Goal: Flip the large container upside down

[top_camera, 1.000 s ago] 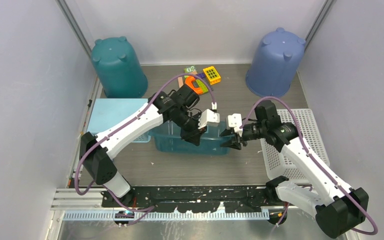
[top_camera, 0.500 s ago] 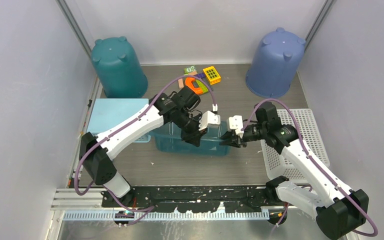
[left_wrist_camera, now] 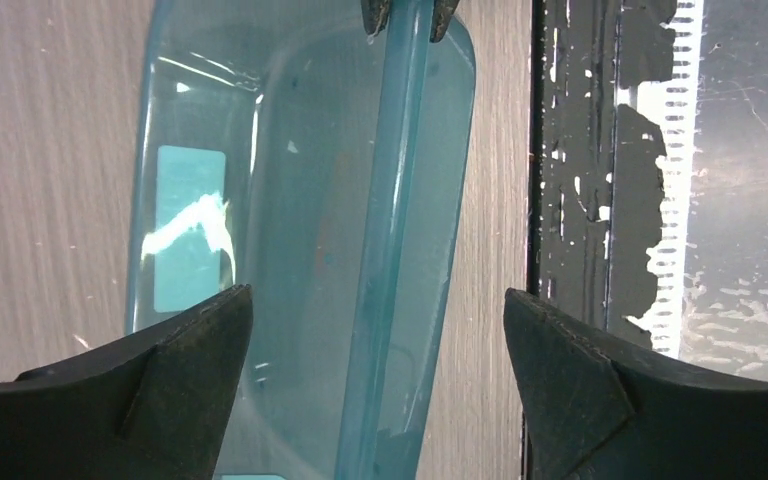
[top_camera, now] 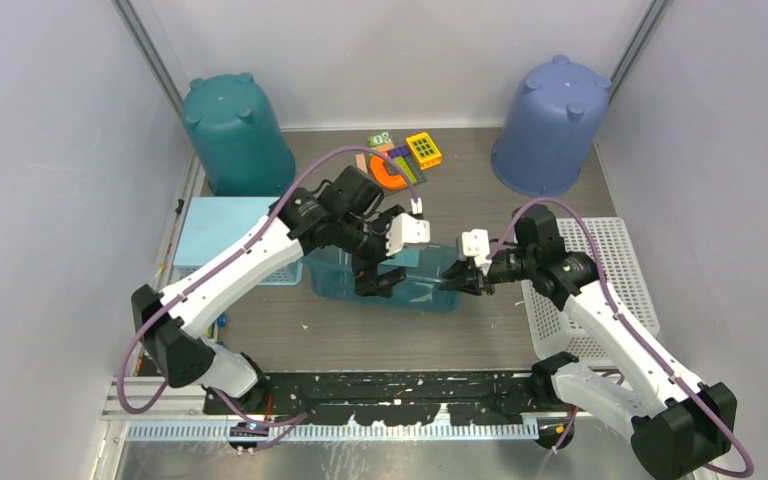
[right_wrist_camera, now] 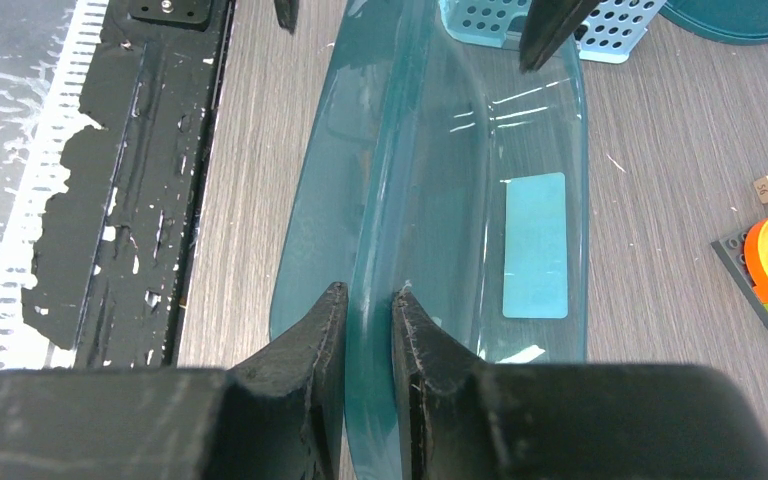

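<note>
The large container (top_camera: 415, 290) is a clear teal rectangular tub in the middle of the table, and it looks tipped. A pale blue label shows on its far side wall. My right gripper (top_camera: 457, 283) is shut on the tub's long rim at its right end; in the right wrist view the rim runs between the right gripper's (right_wrist_camera: 369, 290) pads. My left gripper (top_camera: 377, 283) stands wide open over the same rim further left. In the left wrist view the left gripper (left_wrist_camera: 376, 295) straddles the tub's rim (left_wrist_camera: 395, 190) with both fingers clear of it.
An upturned dark teal bucket (top_camera: 237, 135) stands at the back left, an upturned blue bucket (top_camera: 550, 125) at the back right. Toy bricks (top_camera: 402, 160) lie behind the tub. A light blue basket (top_camera: 228, 232) is at left, a white perforated tray (top_camera: 615, 290) at right.
My left gripper has opened and let go of the tub's rim, and its arm has drawn back to the left. My right gripper closed on the rim and keeps hold.
</note>
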Tool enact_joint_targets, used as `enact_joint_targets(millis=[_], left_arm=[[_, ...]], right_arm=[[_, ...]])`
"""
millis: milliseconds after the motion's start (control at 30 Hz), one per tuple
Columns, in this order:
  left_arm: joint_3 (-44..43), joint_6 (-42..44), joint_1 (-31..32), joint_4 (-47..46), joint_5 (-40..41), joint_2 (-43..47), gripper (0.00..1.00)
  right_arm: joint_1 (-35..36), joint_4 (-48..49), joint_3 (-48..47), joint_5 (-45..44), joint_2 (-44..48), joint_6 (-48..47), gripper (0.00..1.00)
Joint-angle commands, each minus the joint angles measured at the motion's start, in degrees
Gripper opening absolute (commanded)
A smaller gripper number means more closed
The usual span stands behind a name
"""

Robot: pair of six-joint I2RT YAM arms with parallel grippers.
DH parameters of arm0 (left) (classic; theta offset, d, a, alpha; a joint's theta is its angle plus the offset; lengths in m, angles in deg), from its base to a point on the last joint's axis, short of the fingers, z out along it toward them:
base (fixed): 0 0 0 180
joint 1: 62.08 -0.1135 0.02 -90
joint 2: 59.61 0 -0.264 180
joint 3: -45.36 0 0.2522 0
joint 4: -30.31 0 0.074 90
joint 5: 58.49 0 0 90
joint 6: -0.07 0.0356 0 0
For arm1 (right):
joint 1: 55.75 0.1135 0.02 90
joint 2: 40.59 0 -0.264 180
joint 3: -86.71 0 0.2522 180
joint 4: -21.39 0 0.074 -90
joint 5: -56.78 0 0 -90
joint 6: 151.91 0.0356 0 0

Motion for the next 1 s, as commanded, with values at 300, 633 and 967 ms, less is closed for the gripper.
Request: enact_joint_targets(millis=[300, 633, 967], left_arm=[[-2.33, -4.88, -9.78, -8.59, 4.01, 11.49, 1.0], [2.87, -12.98, -28.63, -17.02, -6.21, 15.95, 1.0], [10.91, -16.82, -40.62, -24.79, -17.81, 16.81, 1.0]], right_arm=[[-1.66, 4.24, 0.54, 3.06, 1.09, 4.97, 0.13], [-3.02, 7.29, 0.78, 2.32, 1.46, 9.44, 0.12], [-3.97, 10.67, 0.87, 1.78, 1.23, 14.85, 0.1]])
